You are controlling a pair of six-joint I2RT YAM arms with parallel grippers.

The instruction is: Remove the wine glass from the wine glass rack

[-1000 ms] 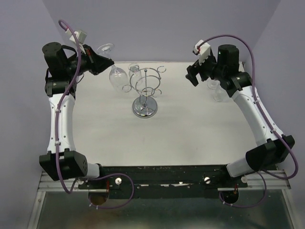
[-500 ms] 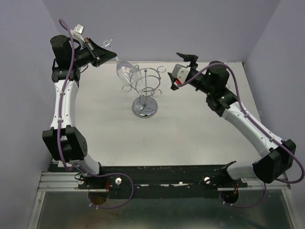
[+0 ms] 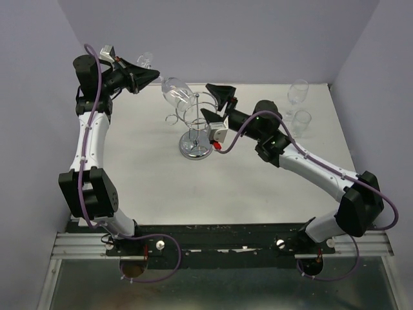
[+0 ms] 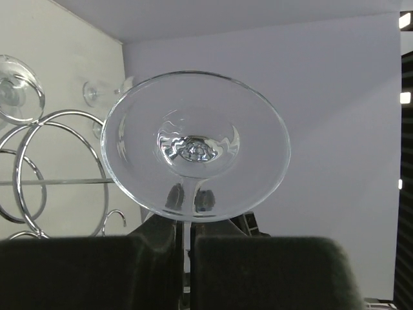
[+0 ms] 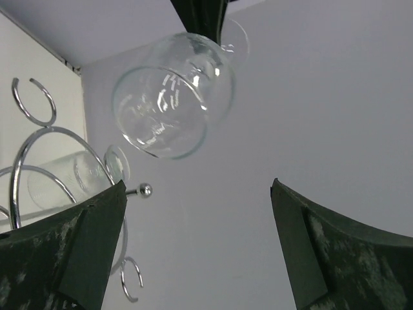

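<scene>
My left gripper (image 3: 147,77) is shut on the stem of a clear wine glass (image 3: 175,92) and holds it tilted in the air, just left of and above the rack's rings. In the left wrist view the glass's round foot (image 4: 195,145) sits just above my closed left gripper (image 4: 185,234). The chrome wine glass rack (image 3: 196,123) stands on its round base at the middle back. My right gripper (image 3: 215,105) is open and empty beside the rack's right rings. In the right wrist view the held bowl (image 5: 173,93) hangs above my open right gripper (image 5: 197,239).
Two more clear wine glasses (image 3: 298,90) (image 3: 301,121) stand at the back right of the table. Another glass (image 5: 77,175) shows behind the rack's rings (image 5: 39,148). Purple walls close in the back and both sides.
My left gripper has carried the wine glass a little sideways, toward the rack's rings. My right arm has swung left across the table to the rack, its gripper open.
</scene>
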